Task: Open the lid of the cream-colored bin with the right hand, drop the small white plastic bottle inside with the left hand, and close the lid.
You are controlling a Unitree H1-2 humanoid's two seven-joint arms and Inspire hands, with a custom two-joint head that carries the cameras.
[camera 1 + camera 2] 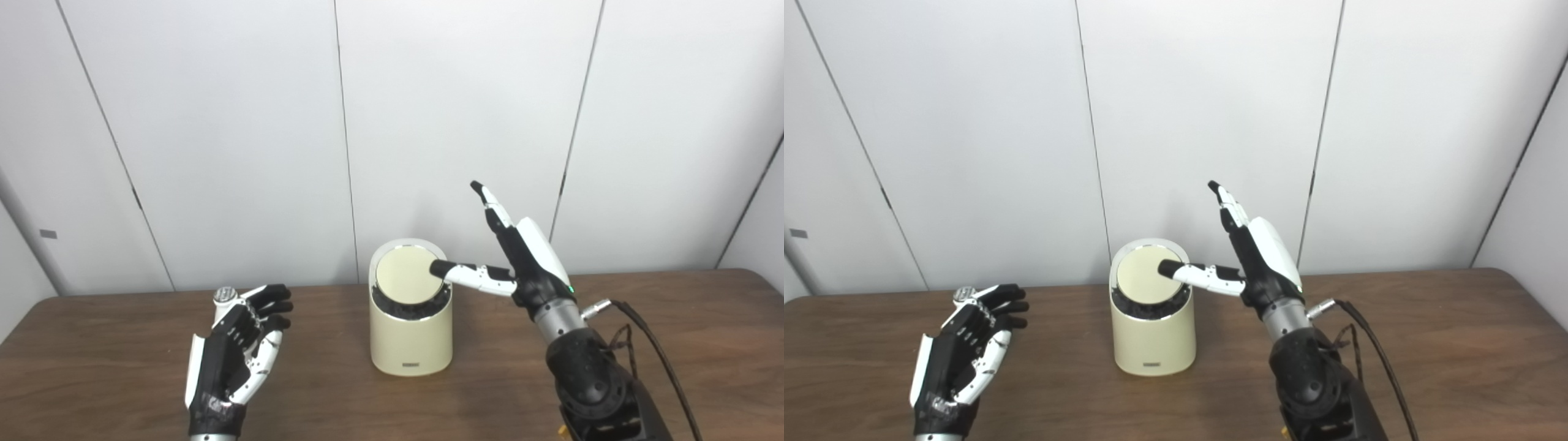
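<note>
Bottle (pixel 225 296) mostly hidden behind left hand (pixel 236 352); only its cap shows. Bin (pixel 410 343) lid shut, contents unreadable. Both forearms cut off by bottom edge.

Brown wood table (pixel 704 343) up front, white panel wall (pixel 459 110) w/ seams behind.

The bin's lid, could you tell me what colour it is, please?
Cream, matching the bin; the lid shows best in the left eye view.

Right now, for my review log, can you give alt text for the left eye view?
The right hand hovers with its thumb above the bin lid, which is closed. The left hand is in front of the bottle on the table.
</note>
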